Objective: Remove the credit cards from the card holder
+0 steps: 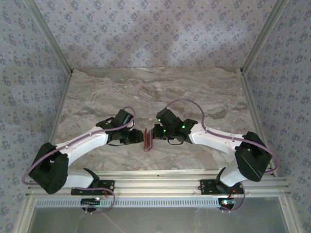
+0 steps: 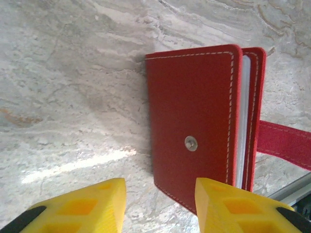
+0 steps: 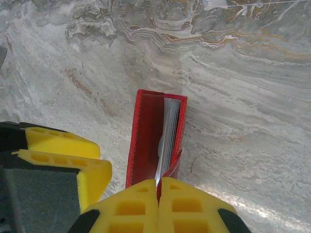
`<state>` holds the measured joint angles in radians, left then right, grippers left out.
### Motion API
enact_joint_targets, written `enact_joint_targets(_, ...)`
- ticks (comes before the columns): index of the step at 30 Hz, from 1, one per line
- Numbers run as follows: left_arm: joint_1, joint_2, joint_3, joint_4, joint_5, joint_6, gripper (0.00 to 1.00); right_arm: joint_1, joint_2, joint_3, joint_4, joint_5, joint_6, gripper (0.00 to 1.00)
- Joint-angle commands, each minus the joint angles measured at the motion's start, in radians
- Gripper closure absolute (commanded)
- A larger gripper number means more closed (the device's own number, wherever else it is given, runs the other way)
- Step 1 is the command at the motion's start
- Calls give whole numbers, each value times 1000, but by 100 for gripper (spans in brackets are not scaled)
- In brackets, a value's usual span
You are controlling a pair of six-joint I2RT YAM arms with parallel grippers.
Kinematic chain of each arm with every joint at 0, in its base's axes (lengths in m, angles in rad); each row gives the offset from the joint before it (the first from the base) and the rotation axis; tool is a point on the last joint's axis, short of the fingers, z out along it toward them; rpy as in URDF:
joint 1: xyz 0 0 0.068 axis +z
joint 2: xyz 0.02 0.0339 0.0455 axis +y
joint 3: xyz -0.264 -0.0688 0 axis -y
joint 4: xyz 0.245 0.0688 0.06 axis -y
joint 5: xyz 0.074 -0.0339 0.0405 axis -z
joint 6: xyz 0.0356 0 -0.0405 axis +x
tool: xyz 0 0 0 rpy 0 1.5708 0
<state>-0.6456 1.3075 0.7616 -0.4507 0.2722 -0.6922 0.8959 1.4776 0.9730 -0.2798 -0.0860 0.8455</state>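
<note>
I see a marble-patterned tabletop [image 1: 155, 90], veined grey and beige, across the middle of my overhead view. Walls [image 1: 146, 29] papered in a pale blue flower print stand behind it and on both sides. Slim aluminium posts [image 1: 48, 36] slant through the upper left and upper right. A ribbed metal rail [image 1: 160, 187] runs along the bottom.

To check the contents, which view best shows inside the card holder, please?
Right wrist: it looks between the covers of the card holder. Left wrist shows mainly its outer cover; top external, a red sliver.
</note>
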Motion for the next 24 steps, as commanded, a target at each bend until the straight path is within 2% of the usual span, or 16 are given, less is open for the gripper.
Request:
enact_joint_targets(1,7,-46,-1,-57,-40,17,58,-5,-41,-11,12,-6,-5,100)
enact_joint_targets(12,51,-140,4,-92,-61,28,53,9,-2,50,30,-52,-29,100)
enact_joint_targets(24,58,-110,-4,-61,-24,30,52,20,41,123,19,-100,-79,100)
